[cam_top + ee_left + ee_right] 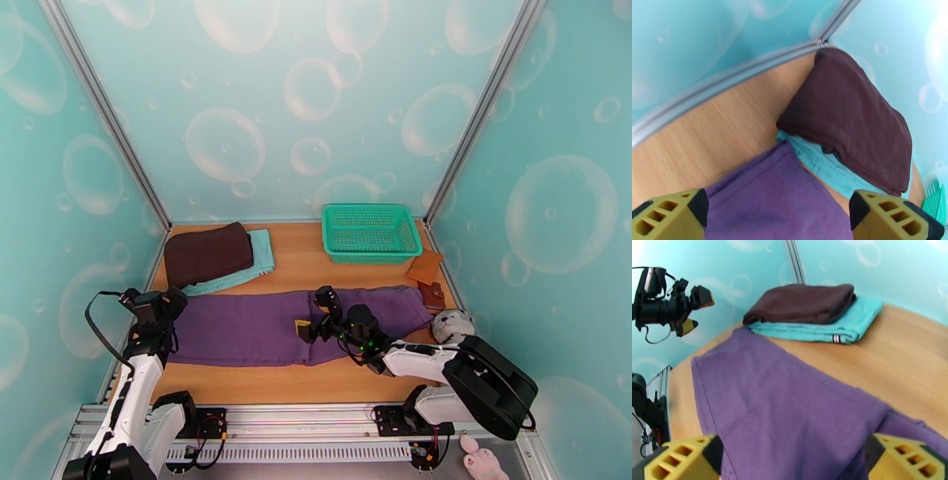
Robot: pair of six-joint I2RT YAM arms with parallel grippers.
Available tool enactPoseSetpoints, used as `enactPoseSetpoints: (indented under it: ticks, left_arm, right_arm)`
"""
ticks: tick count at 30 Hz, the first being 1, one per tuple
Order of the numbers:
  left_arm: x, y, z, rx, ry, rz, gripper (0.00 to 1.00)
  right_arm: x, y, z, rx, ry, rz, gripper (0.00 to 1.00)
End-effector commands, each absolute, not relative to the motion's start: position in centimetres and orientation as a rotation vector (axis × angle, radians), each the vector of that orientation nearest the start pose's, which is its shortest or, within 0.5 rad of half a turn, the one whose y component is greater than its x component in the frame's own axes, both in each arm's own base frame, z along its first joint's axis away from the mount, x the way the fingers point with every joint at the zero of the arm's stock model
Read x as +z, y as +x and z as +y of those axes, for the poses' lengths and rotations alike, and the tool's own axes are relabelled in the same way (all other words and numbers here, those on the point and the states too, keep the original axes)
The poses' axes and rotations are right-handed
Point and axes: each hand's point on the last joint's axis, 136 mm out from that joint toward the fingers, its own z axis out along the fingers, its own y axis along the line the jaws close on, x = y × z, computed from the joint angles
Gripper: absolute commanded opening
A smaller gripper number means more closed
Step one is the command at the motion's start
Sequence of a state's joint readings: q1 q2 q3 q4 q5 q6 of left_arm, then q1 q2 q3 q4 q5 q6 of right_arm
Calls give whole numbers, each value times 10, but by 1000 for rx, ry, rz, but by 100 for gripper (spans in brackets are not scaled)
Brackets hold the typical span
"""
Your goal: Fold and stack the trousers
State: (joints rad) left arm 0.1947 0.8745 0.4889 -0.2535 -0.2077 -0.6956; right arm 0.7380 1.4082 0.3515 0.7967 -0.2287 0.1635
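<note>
I have bare wood on the bench in two strips: one between the trousers and the green basket at the far wall, and a narrower one along the near edge. The walls close in on the left, far and right sides. The far-left corner is taken by a dark brown folded cloth lying on a teal one.

The trousers lie across the middle of the bench from left to right, flat and long, plain purple with a few soft creases. Their far-left corner meets the teal cloth. Their right end lies near a brown wallet and a plush toy.

My left claw hangs over the left end of the trousers, fingers spread wide with nothing between them. My right claw is over the middle of the trousers, also spread wide and holding nothing.
</note>
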Motion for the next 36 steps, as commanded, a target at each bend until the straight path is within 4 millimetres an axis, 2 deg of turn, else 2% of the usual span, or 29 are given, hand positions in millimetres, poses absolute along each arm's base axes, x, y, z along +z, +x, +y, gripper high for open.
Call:
enactPoseSetpoints:
  ticks: [1,4,7,10,13,15,17,19,23,26,34,36]
  left_arm:
    - [115,273,75,-195,-1262,1936,99]
    - [100,250,71,-112,-1459,2011,99]
    - [97,225,69,38,-1577,2033,99]
    - [89,210,70,84,-1658,2024,98]
    - [83,211,76,90,-1614,1987,82]
    - [76,208,88,180,-1573,1986,66]
    - [71,198,101,302,-1603,1984,55]
    - [67,205,98,290,-1603,2019,56]
    - [55,184,108,405,-1756,1964,60]
    - [48,183,115,373,-1770,1935,59]
    - [41,197,117,262,-1719,1952,58]
    - [42,203,116,230,-1695,1950,54]
  right_arm:
    - [143,254,311,857,-743,1677,99]
    - [139,242,329,901,-784,1652,99]
    - [140,228,349,929,-857,1643,99]
    - [135,222,371,801,-938,1668,95]
    - [124,224,393,691,-983,1743,84]
    - [118,224,409,652,-1013,1783,71]
    - [114,222,423,636,-1036,1807,68]
    - [109,218,437,625,-1071,1817,67]
    - [89,207,462,626,-1160,1851,63]
    - [78,203,475,631,-1203,1875,62]
    - [73,202,480,646,-1202,1889,61]
    - [72,202,482,656,-1199,1895,61]
